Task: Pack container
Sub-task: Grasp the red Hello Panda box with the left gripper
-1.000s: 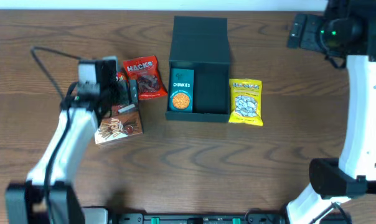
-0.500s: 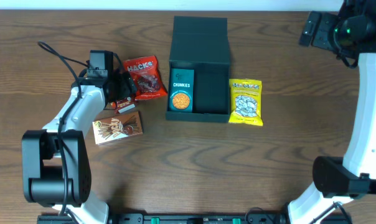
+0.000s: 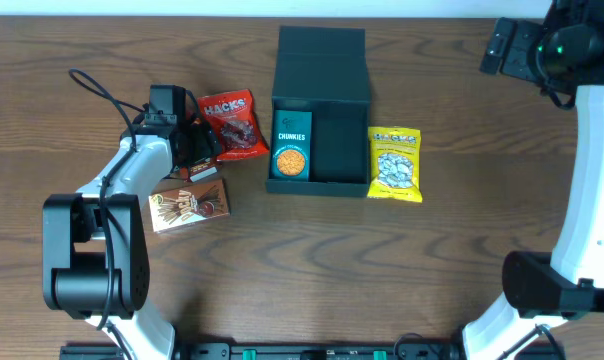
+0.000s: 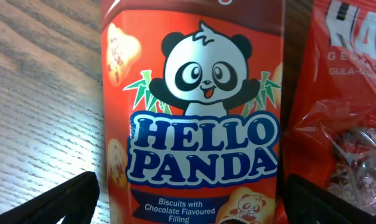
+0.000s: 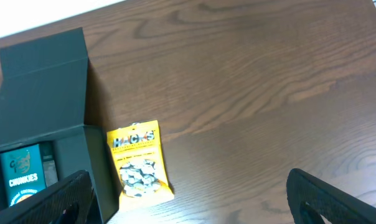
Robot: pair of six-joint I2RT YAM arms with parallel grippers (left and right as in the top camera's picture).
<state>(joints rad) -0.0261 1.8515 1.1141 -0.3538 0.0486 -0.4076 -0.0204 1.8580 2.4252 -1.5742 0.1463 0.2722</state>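
The dark teal container (image 3: 344, 150) stands open at the table's middle, its lid (image 3: 322, 60) flipped back. A teal Chunkies box (image 3: 292, 145) lies in its left half. The container also shows in the right wrist view (image 5: 42, 106). My left gripper (image 3: 195, 150) is low over a red Hello Panda pack (image 4: 191, 112). Its open fingers (image 4: 191, 202) straddle the pack's sides with small gaps. My right gripper (image 3: 512, 48) is raised at the back right, open and empty (image 5: 188, 186).
A red Hacks bag (image 3: 232, 123) lies right of the Hello Panda pack, also in the left wrist view (image 4: 343, 106). A brown biscuit-stick box (image 3: 189, 203) lies nearer the front. A yellow Hacks bag (image 3: 395, 163) lies against the container's right side, also in the right wrist view (image 5: 138, 162).
My left arm has come down over the Hello Panda pack. My right arm shifted slightly to the right, then held still.
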